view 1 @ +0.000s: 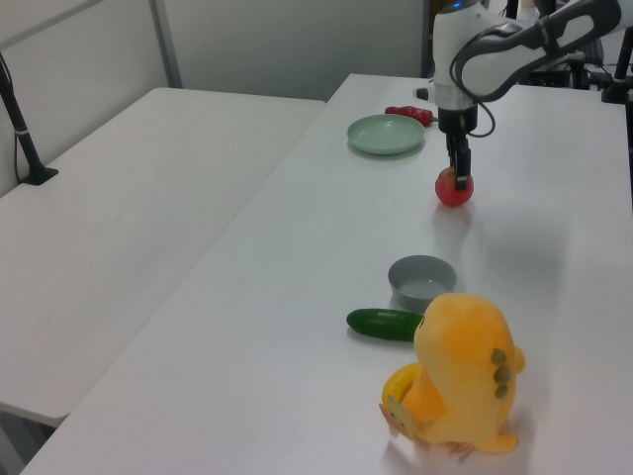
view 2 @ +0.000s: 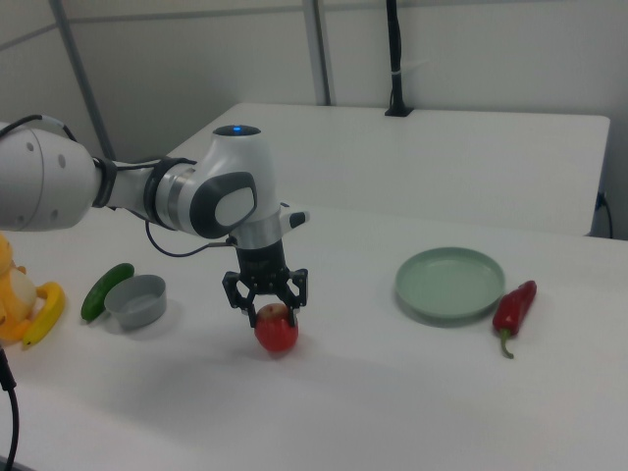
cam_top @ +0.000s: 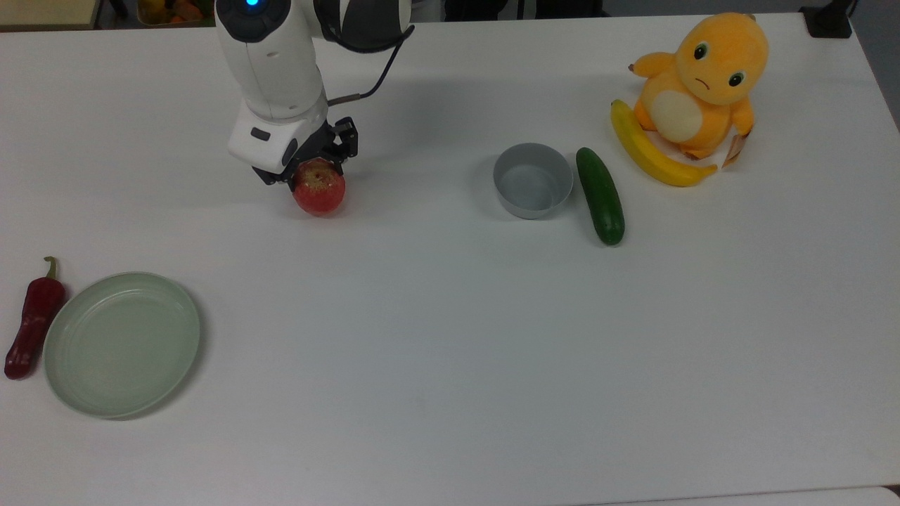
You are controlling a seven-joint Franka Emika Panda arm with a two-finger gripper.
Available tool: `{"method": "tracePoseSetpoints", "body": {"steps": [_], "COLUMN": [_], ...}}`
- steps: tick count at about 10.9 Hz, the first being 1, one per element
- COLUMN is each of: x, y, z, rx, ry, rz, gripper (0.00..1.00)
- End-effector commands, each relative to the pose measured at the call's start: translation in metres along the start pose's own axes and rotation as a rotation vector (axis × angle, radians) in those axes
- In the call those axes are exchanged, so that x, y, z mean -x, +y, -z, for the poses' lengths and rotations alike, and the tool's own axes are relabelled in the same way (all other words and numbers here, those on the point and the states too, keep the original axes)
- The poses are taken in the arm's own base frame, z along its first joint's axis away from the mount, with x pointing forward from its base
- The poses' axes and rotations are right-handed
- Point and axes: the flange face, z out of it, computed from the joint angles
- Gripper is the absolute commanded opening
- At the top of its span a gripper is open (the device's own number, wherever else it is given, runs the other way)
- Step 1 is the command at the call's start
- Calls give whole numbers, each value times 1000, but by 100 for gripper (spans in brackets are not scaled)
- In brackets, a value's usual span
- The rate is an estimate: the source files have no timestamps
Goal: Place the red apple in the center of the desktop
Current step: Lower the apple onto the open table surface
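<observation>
Red apple (cam_top: 320,192) on the desktop (cam_top: 450,337), directly beneath the claw (cam_top: 314,169), gripped between its fingers

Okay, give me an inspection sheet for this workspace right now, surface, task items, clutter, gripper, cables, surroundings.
Surface: desktop, white, bare around its middle.
Job's things: red apple down at the desktop, under the gripper.
Clutter: green plate beside chili pepper; grey bowl, cucumber, banana, orange plush toy.
Gripper: gripper shut on the red apple.
Cables: black cable on the arm.
Surroundings: second white table alongside.
</observation>
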Motion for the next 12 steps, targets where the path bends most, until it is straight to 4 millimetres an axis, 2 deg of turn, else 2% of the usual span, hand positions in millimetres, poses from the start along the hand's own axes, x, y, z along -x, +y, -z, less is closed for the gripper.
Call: {"method": "tracePoseSetpoints", "body": {"steps": [1, 4, 5, 6, 7, 12], "x": [7, 10, 9, 9, 9, 10], "y": [0, -2, -1, -1, -2, 0], "z": [-17, -27, -25, -25, -23, -15], "rx": [6, -1, 1, -1, -2, 3], "ry": [36, 22, 25, 22, 19, 31], "rz": [8, 8, 5, 2, 3, -6], "gripper": [0, 2, 19, 56, 99, 100]}}
